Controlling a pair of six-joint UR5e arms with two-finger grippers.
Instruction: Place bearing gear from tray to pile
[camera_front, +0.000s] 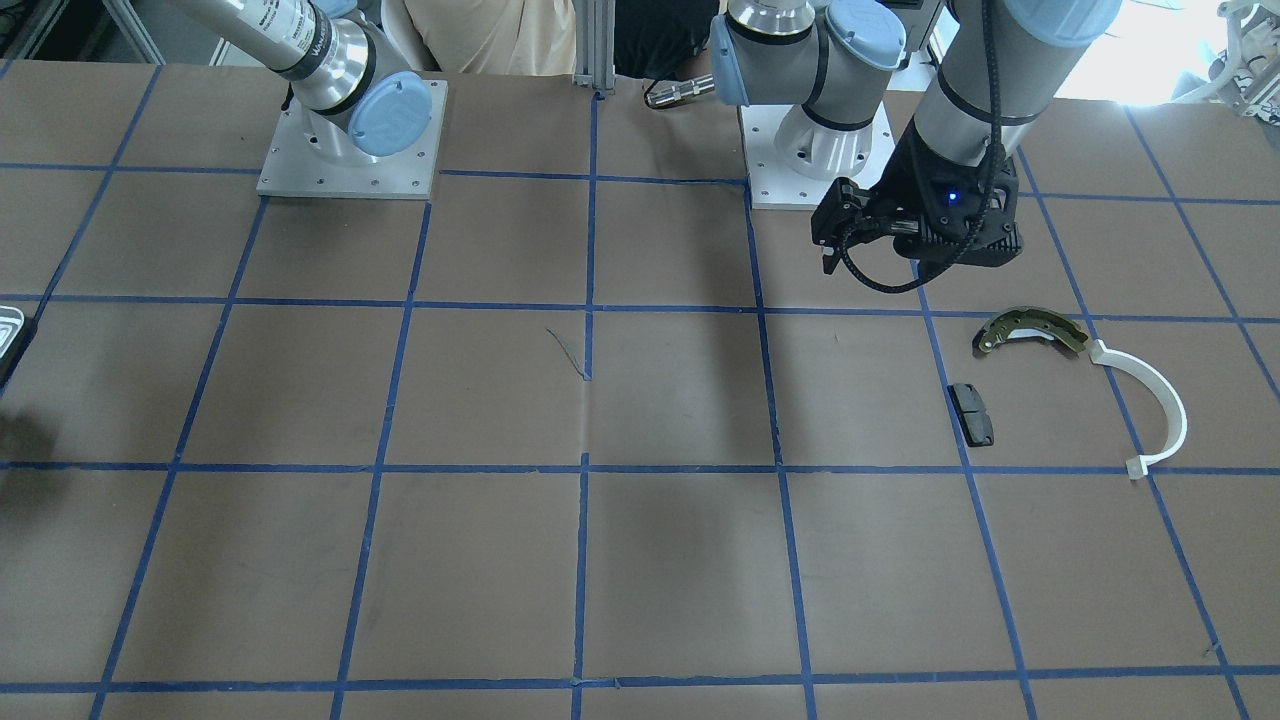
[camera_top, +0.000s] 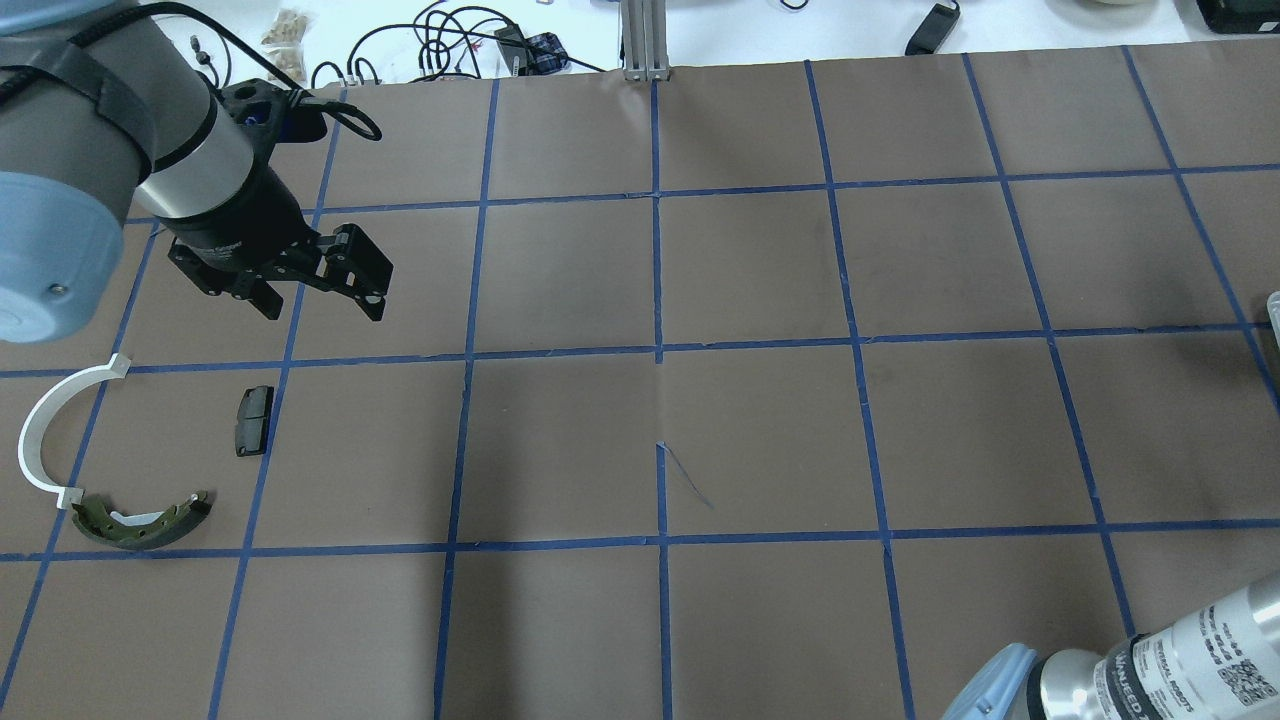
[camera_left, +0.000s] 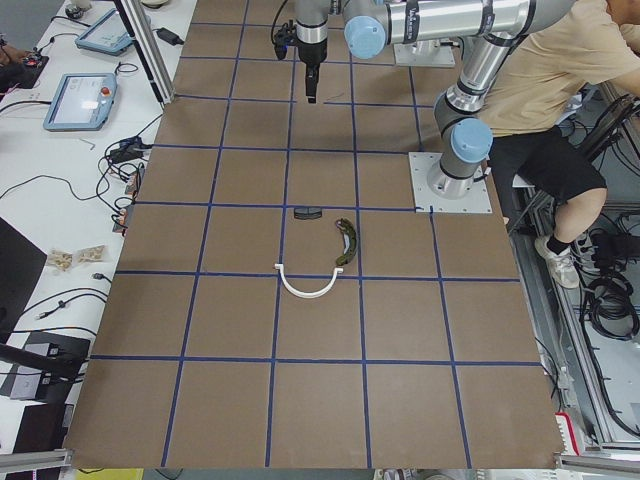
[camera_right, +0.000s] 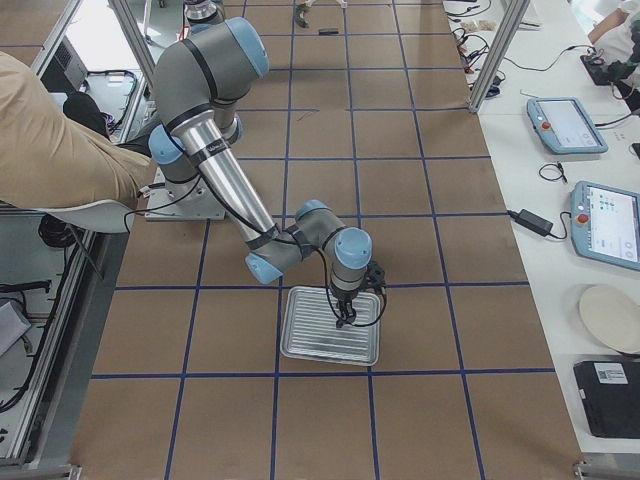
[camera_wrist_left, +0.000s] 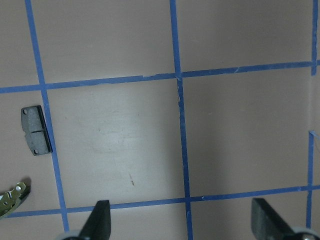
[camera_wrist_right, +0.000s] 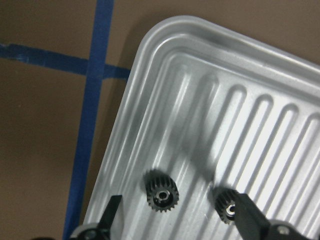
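In the right wrist view the silvery ribbed tray (camera_wrist_right: 165, 65) holds two small black bearing gears (camera_wrist_right: 161, 192), (camera_wrist_right: 226, 206) near its corner. My right gripper (camera_wrist_right: 180, 222) is open just above them. One gear lies between the fingers, the other is close to the right finger (camera_wrist_right: 252, 217). The exterior right view shows this gripper (camera_right: 345, 318) over the tray (camera_right: 300, 345). The pile is a brass shoe (camera_top: 140, 520), a white half-ring (camera_top: 40, 430) and a black pad (camera_top: 253, 420). My left gripper (camera_top: 350, 285) is open and empty, raised beside the pile.
The table is brown paper with a blue tape grid. Only a sliver of the tray (camera_front: 8, 335) shows at the front view's left edge. Both arm base plates (camera_front: 350, 140) stand at the robot's side. Cables and tablets lie along the far table edge (camera_top: 450, 40).
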